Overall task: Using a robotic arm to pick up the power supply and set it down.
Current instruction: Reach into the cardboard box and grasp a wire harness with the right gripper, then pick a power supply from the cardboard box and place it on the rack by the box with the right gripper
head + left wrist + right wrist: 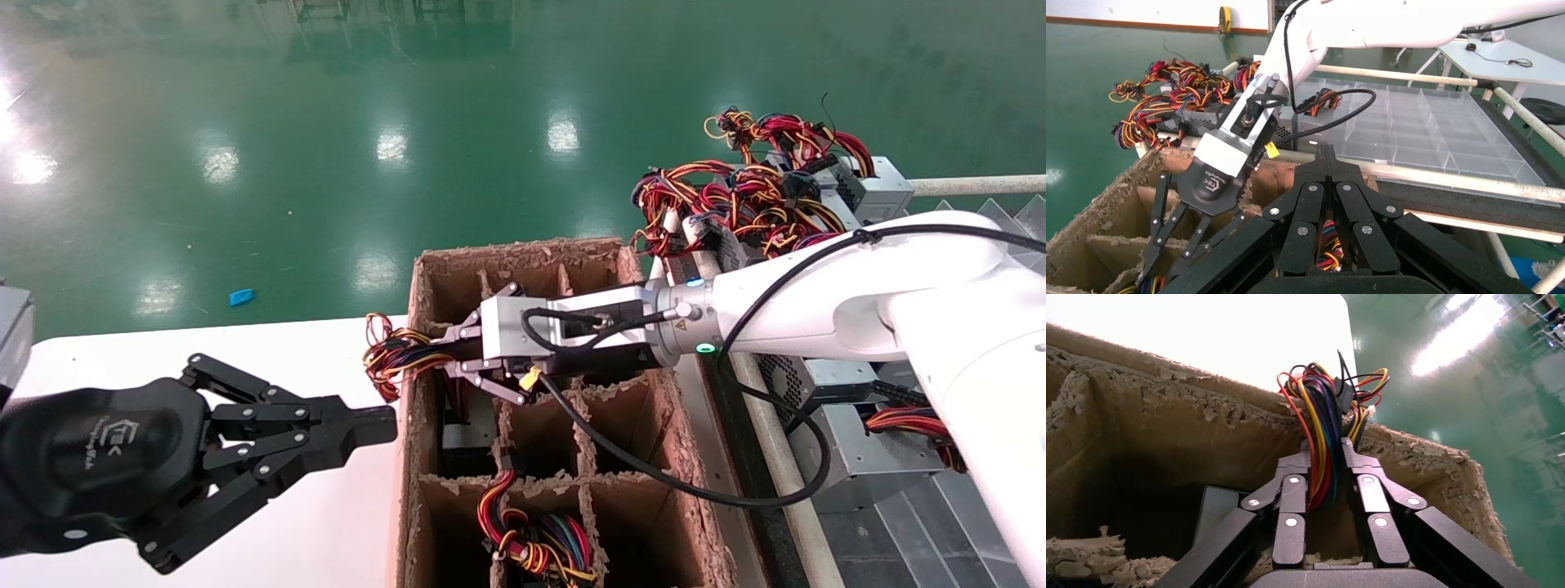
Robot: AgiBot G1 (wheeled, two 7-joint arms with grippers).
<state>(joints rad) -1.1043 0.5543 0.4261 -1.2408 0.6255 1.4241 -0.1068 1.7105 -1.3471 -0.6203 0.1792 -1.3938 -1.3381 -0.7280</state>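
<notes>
Most of the power supply [467, 431] is hidden: only a dark grey slab of its casing shows deep in a compartment of the cardboard box [425, 269], in shadow, and its far end is cut off by the paper dividers. Its wire bundle [400, 355] rises out of that compartment and spills over the box's left wall toward the white table [270, 343]. The right gripper [448, 353], on the robotic arm [817, 294] reaching across the box from the right, sits at the top of the same compartment with its fingers [1364, 478] still closing around the wires, the purple, yellow and red strands running between them. The casing itself lies below and just behind the fingertips, not touched by them. The left gripper [372, 425] hovers over the table beside the box, fingers pressed together and holding nothing. More supplies with red and yellow wires [752, 188] lie piled beyond the box
</notes>
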